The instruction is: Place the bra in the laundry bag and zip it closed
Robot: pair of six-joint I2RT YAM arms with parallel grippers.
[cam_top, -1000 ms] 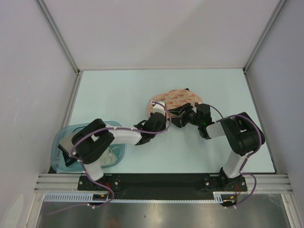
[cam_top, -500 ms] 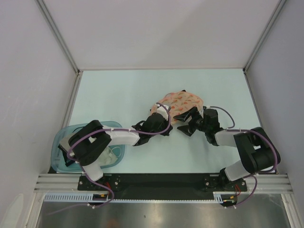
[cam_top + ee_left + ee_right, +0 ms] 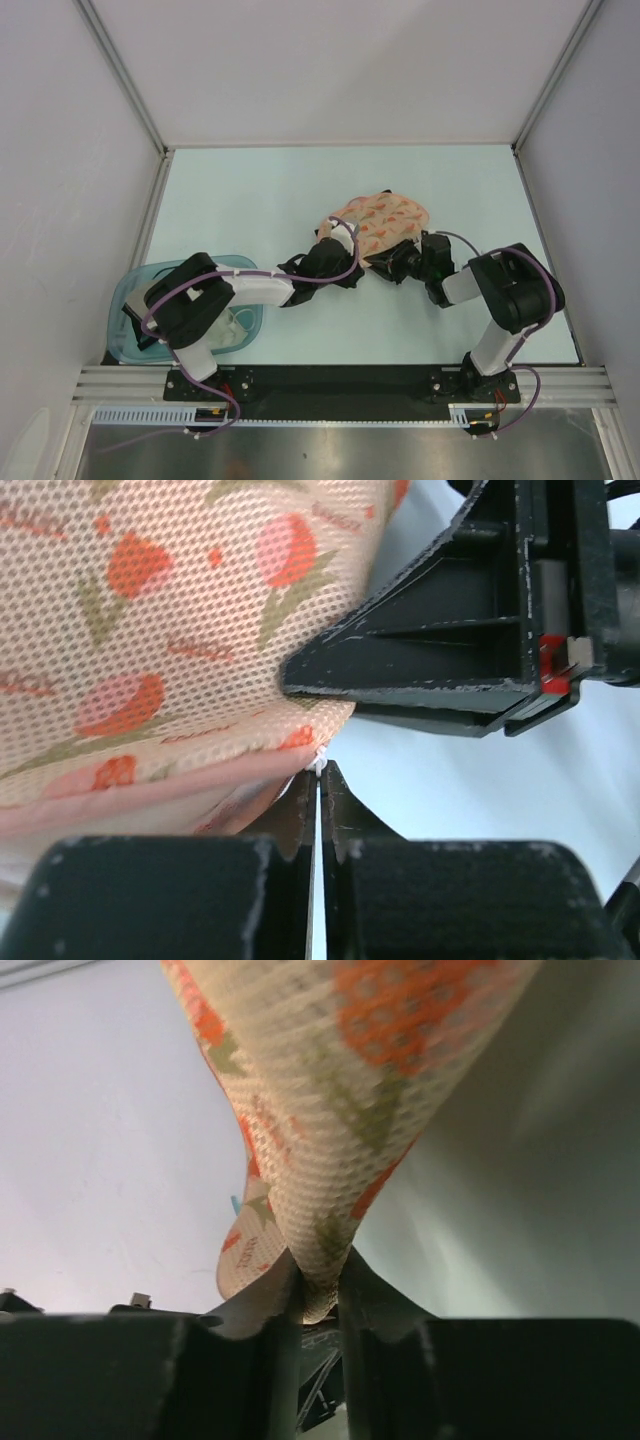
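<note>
The peach-pink laundry bag [image 3: 385, 215] with orange-red print lies mid-table, its near edge lifted. The bra is hidden. My left gripper [image 3: 352, 270] is at the bag's near-left corner. In the left wrist view it [image 3: 318, 772] is shut on a small white zip pull [image 3: 318, 762] at the edge of the bag [image 3: 150, 610]. My right gripper [image 3: 380, 262] is just to its right and also shows in the left wrist view [image 3: 440, 670]. In the right wrist view it [image 3: 318, 1295] is shut on a fold of the bag's mesh fabric [image 3: 330, 1080].
A translucent teal tub [image 3: 128, 292] holding a white garment [image 3: 238, 328] stands at the near left, partly under the left arm. White walls enclose the table on three sides. The two grippers are almost touching.
My right gripper, which had pulled back to the right and opened, has come back in and closed on the bag's near edge. The left gripper has stayed at the corner.
</note>
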